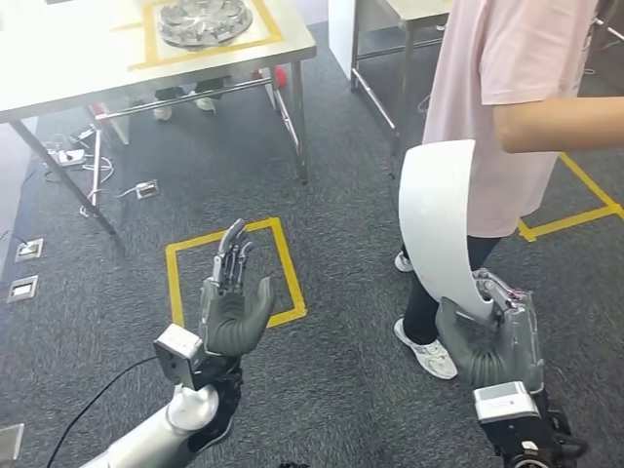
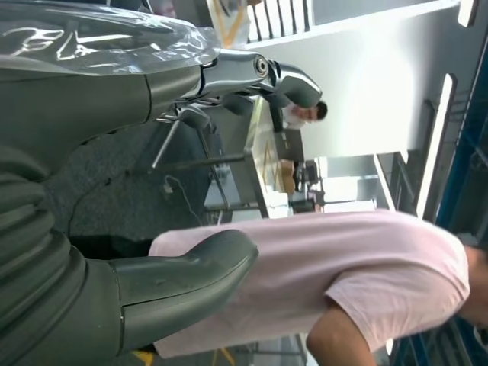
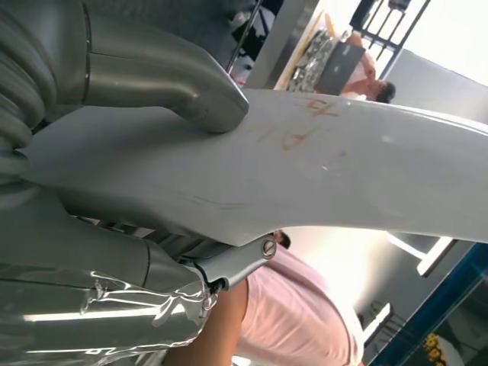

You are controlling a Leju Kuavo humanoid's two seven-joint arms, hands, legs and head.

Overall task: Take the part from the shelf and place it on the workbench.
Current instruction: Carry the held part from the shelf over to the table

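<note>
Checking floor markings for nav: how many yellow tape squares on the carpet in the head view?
2. One full square lies beyond the left robot hand. A second square, partly seen, lies at the right edge behind the person. Others may be hidden.

A person in pink [image 1: 508,107] is standing at one o'clock, crowding the right hand [image 1: 489,341] (holding the white part [image 1: 438,224]); carpet [image 1: 346,224] toward the workbench [image 1: 81,58] at eleven o'clock is lying open
</note>
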